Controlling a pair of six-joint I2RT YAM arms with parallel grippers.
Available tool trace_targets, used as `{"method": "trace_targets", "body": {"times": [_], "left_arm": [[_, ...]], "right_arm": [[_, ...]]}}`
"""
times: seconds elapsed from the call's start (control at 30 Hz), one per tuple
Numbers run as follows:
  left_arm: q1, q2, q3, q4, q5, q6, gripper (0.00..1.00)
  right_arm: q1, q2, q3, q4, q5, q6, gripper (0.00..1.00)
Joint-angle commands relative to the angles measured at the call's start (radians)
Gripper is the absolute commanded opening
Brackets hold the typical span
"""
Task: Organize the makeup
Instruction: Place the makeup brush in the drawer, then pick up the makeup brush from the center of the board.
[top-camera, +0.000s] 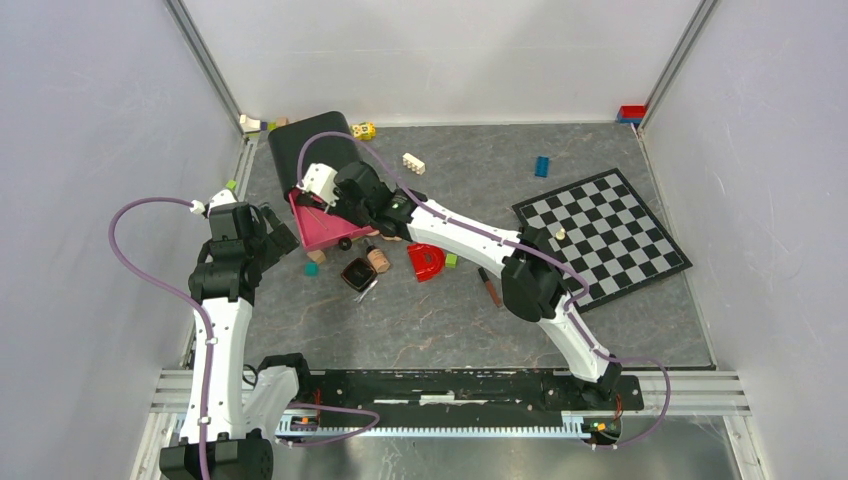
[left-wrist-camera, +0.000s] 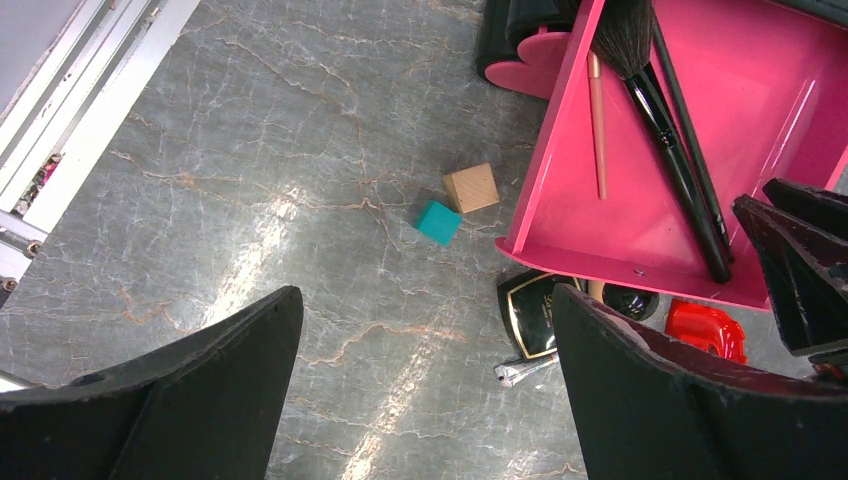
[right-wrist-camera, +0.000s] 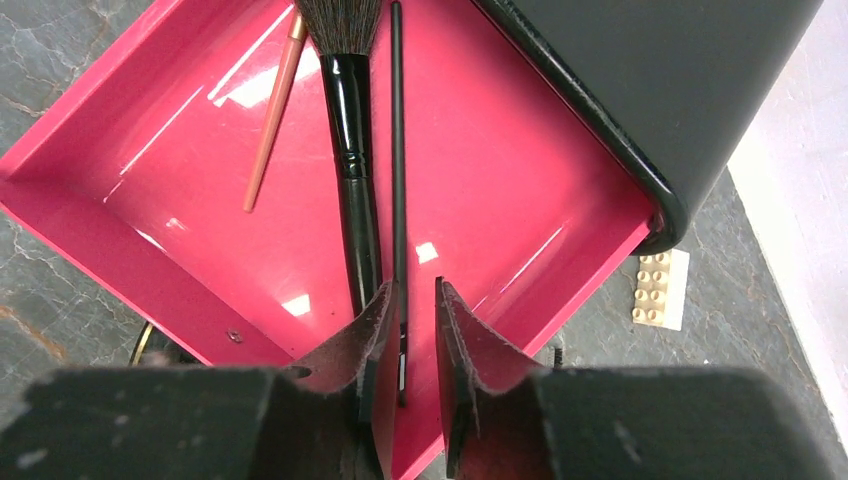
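While its arm (top-camera: 470, 235) stretches over the pink tray (right-wrist-camera: 520, 200), the right pincer (right-wrist-camera: 416, 286) gapes narrowly astride an ungripped black wand (right-wrist-camera: 396, 120).

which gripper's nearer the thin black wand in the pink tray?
Right. The right gripper straddles the thin black wand over the pink tray; the left gripper hovers beside the tray.

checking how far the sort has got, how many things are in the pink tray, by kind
black brush: 1
slim black wand: 1
pink pencil: 1
total in the pink tray: 3
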Motion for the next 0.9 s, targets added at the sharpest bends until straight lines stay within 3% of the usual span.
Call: {"method": "trace_targets", "body": {"times": [0.0,0.3,0.63,0.87], "left_arm": [[-0.001,-0.007,-0.005,0.035,-0.007,0.027,1.00],[-0.002,0.004,-0.005,0.035,-0.002,0.027,1.00],[-0.002,0.008,-0.003,0.035,-0.002,0.028,1.00],[-0.007,0.007,-0.011,0.041,0.026,0.034,1.00]], "right_arm": [[0.005,-0.037,-0.027,0.057,-0.024,0.030,0.26],[0.004,-0.143,-0.093,0.074,-0.042,0.051,0.30],[-0.031,-0.440,-0.395,0.133,0.000,0.147,0.33],[-0.182,-0.660,-0.626,0.151,0.029,0.292,0.35]]}}
